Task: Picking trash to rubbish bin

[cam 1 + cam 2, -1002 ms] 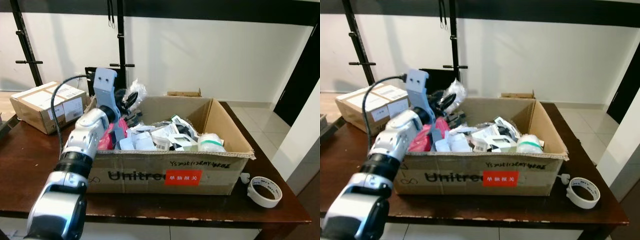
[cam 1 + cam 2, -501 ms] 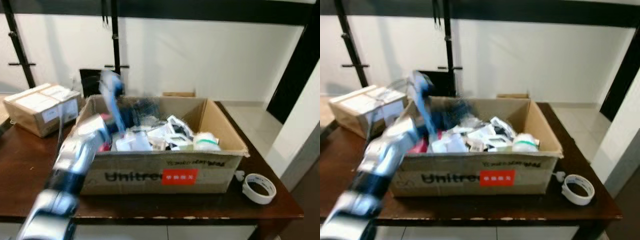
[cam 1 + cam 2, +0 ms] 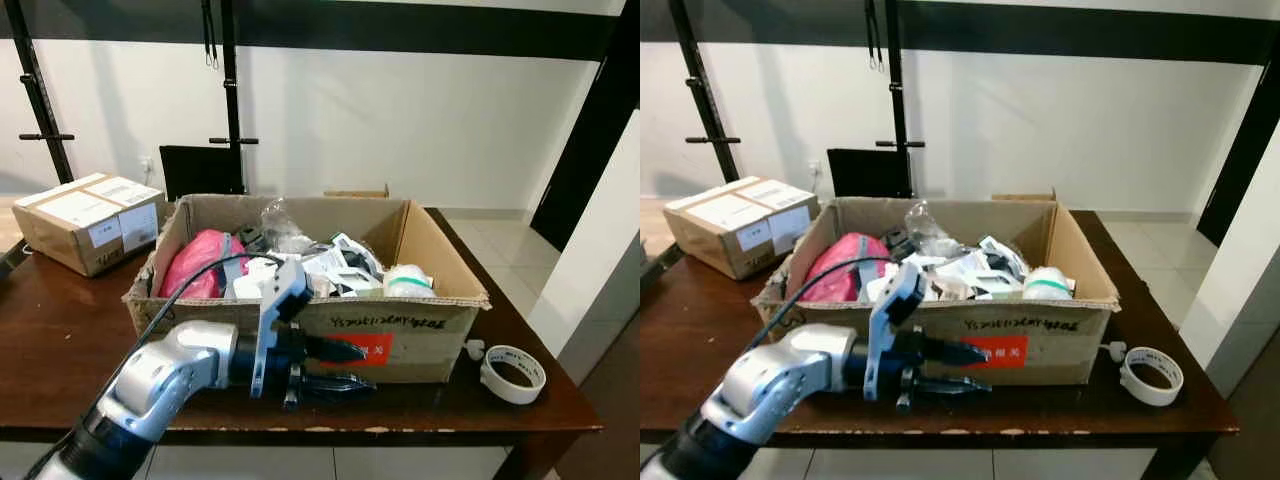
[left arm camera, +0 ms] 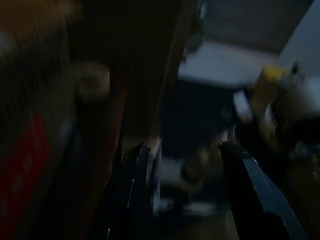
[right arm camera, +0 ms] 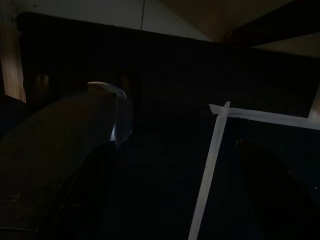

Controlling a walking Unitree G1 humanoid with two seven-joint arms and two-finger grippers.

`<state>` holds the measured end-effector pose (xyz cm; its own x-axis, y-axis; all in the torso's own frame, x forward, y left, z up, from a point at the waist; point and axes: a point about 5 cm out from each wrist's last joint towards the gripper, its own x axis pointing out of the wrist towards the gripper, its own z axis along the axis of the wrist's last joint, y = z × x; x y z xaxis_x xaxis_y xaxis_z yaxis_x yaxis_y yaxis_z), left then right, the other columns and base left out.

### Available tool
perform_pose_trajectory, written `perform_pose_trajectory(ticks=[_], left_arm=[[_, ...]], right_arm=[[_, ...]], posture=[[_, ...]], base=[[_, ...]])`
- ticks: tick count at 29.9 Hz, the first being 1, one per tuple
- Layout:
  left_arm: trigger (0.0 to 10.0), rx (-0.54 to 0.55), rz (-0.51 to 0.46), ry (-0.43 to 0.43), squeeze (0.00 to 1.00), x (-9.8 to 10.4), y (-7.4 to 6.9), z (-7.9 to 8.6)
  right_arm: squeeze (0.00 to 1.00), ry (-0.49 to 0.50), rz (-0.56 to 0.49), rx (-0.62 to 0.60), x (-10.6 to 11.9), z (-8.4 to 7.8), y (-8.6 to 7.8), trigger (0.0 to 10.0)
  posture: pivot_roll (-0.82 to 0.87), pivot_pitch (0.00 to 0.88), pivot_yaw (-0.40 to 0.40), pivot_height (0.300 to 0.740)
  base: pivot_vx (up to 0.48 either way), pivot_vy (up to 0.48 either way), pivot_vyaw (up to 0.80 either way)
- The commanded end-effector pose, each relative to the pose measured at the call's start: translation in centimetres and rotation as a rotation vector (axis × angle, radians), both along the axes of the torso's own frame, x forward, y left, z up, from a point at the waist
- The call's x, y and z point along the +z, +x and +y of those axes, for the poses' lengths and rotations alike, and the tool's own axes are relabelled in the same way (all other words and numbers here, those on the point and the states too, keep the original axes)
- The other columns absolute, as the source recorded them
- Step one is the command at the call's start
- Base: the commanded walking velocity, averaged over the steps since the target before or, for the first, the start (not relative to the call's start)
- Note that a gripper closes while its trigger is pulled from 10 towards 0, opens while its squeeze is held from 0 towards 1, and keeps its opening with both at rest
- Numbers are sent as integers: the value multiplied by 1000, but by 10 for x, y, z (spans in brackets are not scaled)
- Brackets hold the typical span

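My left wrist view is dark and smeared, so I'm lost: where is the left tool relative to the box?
Observer: The left tool is outside the open brown cardboard box. It sits low in front of the box's front wall, by the red label.
Operator: Is it holding anything?
Observer: No. Its fingers are spread with nothing between them.
Operator: What's the pale round blob I see?
Observer: Probably the white roll of tape. It lies on the dark wooden table, to the right of the box.
Operator: Is the box full?
Observer: Yes, it is heaped with white wrappers and a pink bag.
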<state>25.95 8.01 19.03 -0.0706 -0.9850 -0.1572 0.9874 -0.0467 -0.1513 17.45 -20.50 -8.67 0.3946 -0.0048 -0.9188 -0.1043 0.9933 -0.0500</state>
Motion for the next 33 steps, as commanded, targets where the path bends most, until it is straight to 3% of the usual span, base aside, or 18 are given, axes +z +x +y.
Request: perform_pose_trajectory(ticks=[1, 2, 5, 7, 9, 11, 15, 21, 22, 24, 25, 27, 30, 31, 32, 33], left_arm=[[10000, 25, 4, 102, 0, -17, -2, 5], [10000, 53, 5, 191, 0, -31, -2, 10], [10000, 57, 4, 229, 0, -35, -3, 13], [10000, 52, 78, 391, 0, -57, -11, 22], [10000, 44, 138, 495, 0, -76, -20, 31], [10000, 42, 142, 504, 0, -78, -21, 31], [10000, 36, 263, 557, 0, -108, -38, 34], [10000, 45, 359, 612, 0, -138, -53, 36], [10000, 83, 387, 689, 0, -156, -58, 41], [10000, 106, 387, 732, 0, -163, -59, 44], [10000, 175, 330, 835, 0, -183, -59, 52], [10000, 212, 294, 868, 0, -190, -57, 55], [10000, 406, 151, 915, 0, -211, -46, 63], [10000, 406, 151, 915, 0, -211, -46, 63], [10000, 515, 256, 896, 0, -222, -51, 67], [10000, 515, 256, 896, 0, -222, -51, 67]], right_arm=[[0, -1, 3, -5, 0, -2, -1, 10000], [0, 0, 3, -5, 0, -2, -1, 10000], [0, 0, 4, -5, 0, -2, -1, 10000], [0, -1, 6, -3, 0, -2, -1, 10000], [0, -1, 9, -2, -1, -2, -2, 10000], [0, -2, 9, -2, -1, -2, -2, 10000], [0, 1, 11, -1, -1, -1, -3, 10000], [0, 4, 11, -1, -2, 0, -4, 10000], [0, 4, 11, 1, -2, 1, -4, 10000], [0, 3, 11, 2, -2, 1, -4, 10000], [0, 1, 11, 9, -2, 1, -4, 10000], [0, -1, 11, 13, -2, 1, -4, 10000], [0, -8, 17, 24, -3, 1, -7, 10000], [0, -8, 17, 24, -3, 1, -7, 10000], [0, -20, 25, 61, -4, 2, -8, 10000], [0, -20, 25, 61, -4, 2, -8, 10000]], posture=[[52, 0, -29, 740], [53, 0, -30, 740], [53, 0, -30, 740], [56, 0, -30, 740], [57, 0, -28, 740], [57, 0, -28, 740], [56, 0, -26, 740], [54, 0, -25, 740], [52, 0, -22, 740], [52, 0, -22, 740], [53, 0, -21, 740], [53, 0, -21, 740], [56, 0, -21, 740], [56, 0, -21, 740], [58, 0, -22, 740], [58, 0, -22, 740]], base=[[0, 0, 0], [0, 0, 0], [0, 0, 0], [0, 0, 0], [0, 0, 0], [0, 0, 0], [0, 0, 0], [0, 0, 0], [0, 0, 0], [0, 0, 0], [0, 0, 0], [0, 0, 0], [0, 0, 0], [0, 0, 0], [0, 0, 0], [0, 0, 0]])
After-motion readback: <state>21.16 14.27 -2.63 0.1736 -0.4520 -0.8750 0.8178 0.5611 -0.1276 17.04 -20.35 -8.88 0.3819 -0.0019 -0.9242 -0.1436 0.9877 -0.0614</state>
